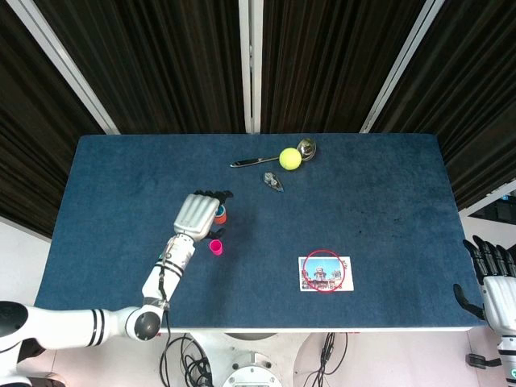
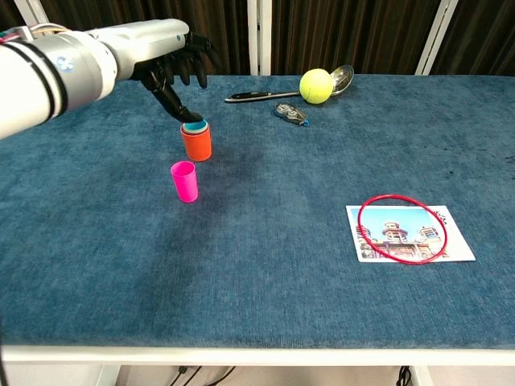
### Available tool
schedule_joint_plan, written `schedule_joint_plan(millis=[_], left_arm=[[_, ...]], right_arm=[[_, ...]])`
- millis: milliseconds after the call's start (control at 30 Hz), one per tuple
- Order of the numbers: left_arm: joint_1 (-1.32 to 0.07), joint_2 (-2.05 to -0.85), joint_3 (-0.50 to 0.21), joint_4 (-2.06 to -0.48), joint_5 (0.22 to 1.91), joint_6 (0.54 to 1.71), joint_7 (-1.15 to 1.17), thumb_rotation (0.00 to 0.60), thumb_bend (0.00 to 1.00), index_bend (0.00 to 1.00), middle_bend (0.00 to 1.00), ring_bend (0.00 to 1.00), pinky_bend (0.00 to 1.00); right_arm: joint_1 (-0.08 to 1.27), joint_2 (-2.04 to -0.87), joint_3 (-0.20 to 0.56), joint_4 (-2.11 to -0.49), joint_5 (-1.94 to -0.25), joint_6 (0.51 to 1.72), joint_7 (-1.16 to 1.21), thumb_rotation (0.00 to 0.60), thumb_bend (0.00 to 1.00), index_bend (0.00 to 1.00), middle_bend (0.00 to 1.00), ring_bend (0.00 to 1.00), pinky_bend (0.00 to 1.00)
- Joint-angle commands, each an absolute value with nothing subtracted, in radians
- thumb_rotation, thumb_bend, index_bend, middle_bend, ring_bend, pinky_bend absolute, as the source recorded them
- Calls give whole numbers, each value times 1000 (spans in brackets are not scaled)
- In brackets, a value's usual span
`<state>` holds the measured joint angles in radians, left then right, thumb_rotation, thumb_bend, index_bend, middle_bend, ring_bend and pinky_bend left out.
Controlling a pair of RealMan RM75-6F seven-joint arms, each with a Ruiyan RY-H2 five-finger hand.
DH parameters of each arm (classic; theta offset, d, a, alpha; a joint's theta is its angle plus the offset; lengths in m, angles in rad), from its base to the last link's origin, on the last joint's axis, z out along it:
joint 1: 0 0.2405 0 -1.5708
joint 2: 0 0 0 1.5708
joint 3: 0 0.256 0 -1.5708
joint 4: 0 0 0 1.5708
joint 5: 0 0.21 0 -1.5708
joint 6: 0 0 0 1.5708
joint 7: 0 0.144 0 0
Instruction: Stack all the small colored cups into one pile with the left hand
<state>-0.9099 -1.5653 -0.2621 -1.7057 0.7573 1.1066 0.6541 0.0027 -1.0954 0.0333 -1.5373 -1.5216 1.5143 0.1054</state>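
Note:
An orange cup (image 2: 196, 145) stands on the blue table (image 2: 265, 265) at the left middle, with a blue cup (image 2: 195, 125) nested in it so that only the blue rim shows. A pink cup (image 2: 184, 181) stands alone just in front of them. My left hand (image 2: 170, 63) hovers over the stack with its fingers spread; one dark fingertip (image 2: 185, 117) reaches down to the blue rim. In the head view the left hand (image 1: 197, 216) covers only a small part of the orange cup (image 1: 220, 214), beside the pink cup (image 1: 215, 247). My right hand (image 1: 493, 278) hangs off the table's right edge, fingers apart, holding nothing.
At the back lie a yellow tennis ball (image 2: 316, 85), a spoon (image 2: 265, 95) and a small clear wrapped object (image 2: 291, 113). A postcard (image 2: 409, 235) with a red ring (image 2: 366, 233) on it lies at the front right.

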Motion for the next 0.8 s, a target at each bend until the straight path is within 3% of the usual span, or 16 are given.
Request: schedule_joint_plan(millis=[33, 333, 800], left_arm=[[-881, -1506, -157, -1831, 776, 1158, 766, 600, 202, 286, 344, 334, 355], [-841, -1569, -91, -1777, 810, 1182, 738, 600, 203, 288, 339, 326, 348], [-818, -1652, -86, -1629, 858, 1128, 664, 600, 204, 319, 347, 327, 361]], right_arm=[[4, -1096, 34, -1537, -1518, 1510, 103, 600, 327, 0, 0, 0, 0], [3, -1095, 29, -1549, -1529, 1515, 89, 600, 327, 0, 0, 0, 0], [4, -1100, 26, -1535, -1518, 1498, 96, 600, 327, 0, 0, 0, 0]])
